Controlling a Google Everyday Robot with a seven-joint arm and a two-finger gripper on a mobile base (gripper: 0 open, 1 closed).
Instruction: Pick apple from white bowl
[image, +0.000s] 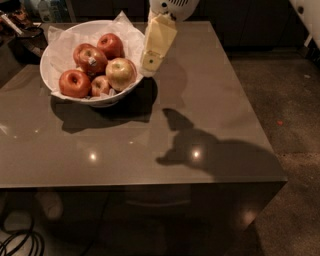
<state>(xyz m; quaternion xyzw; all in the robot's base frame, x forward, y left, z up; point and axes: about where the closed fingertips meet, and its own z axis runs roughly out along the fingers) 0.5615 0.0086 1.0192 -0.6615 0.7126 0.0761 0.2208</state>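
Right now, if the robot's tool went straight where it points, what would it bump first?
Probably the right rim of the white bowl. The tool hangs just right of it, pointing down and slightly left. Depth is unclear, so it could miss and land on the table instead.

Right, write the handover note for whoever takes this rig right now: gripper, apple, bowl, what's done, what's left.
Gripper: the cream two-finger gripper hangs just outside the right rim of the wide white paper-lined bowl, carrying no apple.
Things: the large pale yellow-green apple with a pink blush lies at the bowl's right side, nearest the gripper, beside four redder apples. The bowl stands at the far left of the grey-brown table.
Done: nothing picked.
Left: get over that apple, grip it, lift it out.
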